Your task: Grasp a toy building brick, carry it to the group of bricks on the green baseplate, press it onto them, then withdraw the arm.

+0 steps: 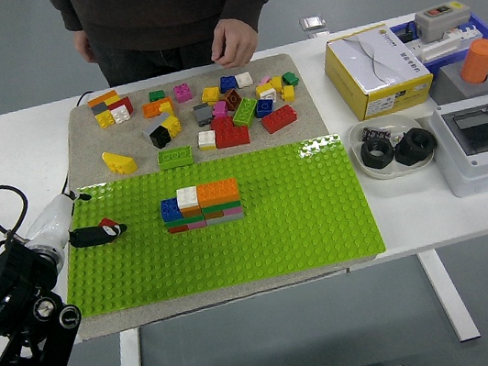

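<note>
- Left of frame: the robot's left hand (92,234) reaches over the green baseplate (296,221), dark fingers (94,234) closing around a small red brick (109,225) at the plate's left edge.
- Whether the brick is firmly clamped cannot be told.
- Grasp step in hand; next, seemingly, a lift and carry right to the stacked bricks (201,205) at centre.
- A person's hand (233,43) hovers at top.

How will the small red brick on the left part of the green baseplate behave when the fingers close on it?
The red brick looks like hard plastic, so probably rigid and light. Being small and smooth, it may slip or twist between the left hand's fingertips. It sits loose on the green baseplate, so a push could slide it.
</note>
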Controlling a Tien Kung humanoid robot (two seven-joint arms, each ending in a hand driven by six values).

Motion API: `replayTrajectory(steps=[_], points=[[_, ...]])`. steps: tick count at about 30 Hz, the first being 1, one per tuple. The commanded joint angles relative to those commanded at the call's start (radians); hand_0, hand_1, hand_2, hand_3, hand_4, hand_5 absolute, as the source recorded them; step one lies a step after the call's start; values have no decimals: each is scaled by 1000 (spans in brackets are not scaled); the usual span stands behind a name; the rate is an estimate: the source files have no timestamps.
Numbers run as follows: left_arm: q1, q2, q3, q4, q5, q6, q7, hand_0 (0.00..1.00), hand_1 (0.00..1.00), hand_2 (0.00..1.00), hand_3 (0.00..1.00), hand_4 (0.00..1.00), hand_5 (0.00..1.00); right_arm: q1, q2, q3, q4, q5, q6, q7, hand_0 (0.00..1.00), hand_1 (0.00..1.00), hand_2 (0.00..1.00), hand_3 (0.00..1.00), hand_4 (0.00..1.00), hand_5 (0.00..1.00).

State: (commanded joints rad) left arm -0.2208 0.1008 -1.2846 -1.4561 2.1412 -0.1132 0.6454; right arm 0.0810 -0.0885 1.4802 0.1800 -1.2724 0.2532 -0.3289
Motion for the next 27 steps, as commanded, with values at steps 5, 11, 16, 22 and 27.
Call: replayTrajectory(steps=[5,11,16,22,27], points=[[-1,-14,10,28,11,18,0,998,998,973,730,903,528,0,-1,4,0,-7,1,1,721,675,738,856,639,998],[3,-6,12,29,25,6,0,998,998,972,732,893,501,0,-2,6,0,-12,3,1,722,673,734,852,640,998],[5,2,15,30,30,-1,0,998,998,973,737,891,482,0,-1,7,0,-13,5,0,722,674,734,852,640,998],[3,10,21,33,30,-4,0,998,998,975,741,885,465,0,-1,10,0,-17,6,-1,723,674,732,847,639,998],[-7,10,28,68,33,-2,0,998,998,978,743,874,413,2,-1,10,0,-18,6,-1,723,674,730,849,639,998]])
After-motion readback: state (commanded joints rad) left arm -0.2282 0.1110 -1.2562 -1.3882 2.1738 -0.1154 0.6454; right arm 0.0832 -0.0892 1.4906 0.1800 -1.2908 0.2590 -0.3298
